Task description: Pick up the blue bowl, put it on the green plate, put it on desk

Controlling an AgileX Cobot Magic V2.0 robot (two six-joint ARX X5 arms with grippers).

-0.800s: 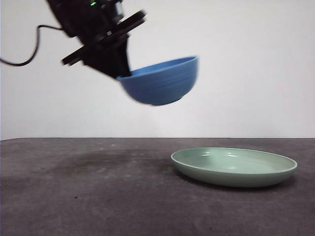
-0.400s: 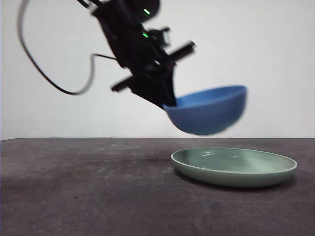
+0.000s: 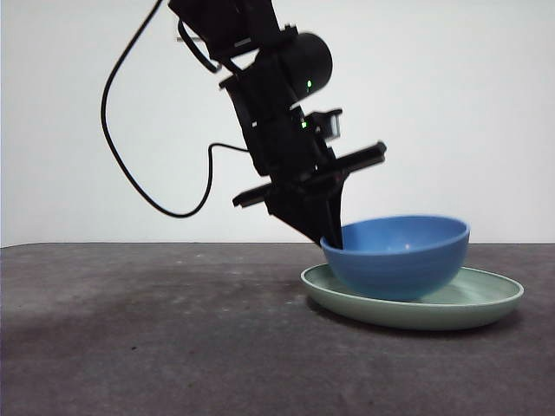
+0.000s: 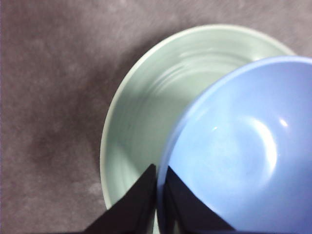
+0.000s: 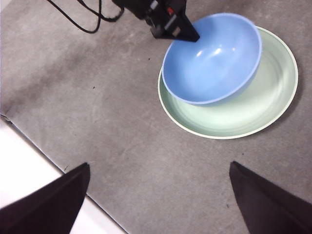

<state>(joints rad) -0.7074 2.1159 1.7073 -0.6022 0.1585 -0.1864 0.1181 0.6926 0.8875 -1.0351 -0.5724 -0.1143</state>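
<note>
Lowered blue bowl (image 3: 399, 257) now rests in green plate (image 3: 486, 303), left end effector (image 3: 331, 240) clamping rim.

No legible text, label, brand, number or sign on anything in my views; nothing I can read here.

Bare desk (image 3: 156, 347) beside plate-borne blue bowl (image 3: 399, 260).
</note>
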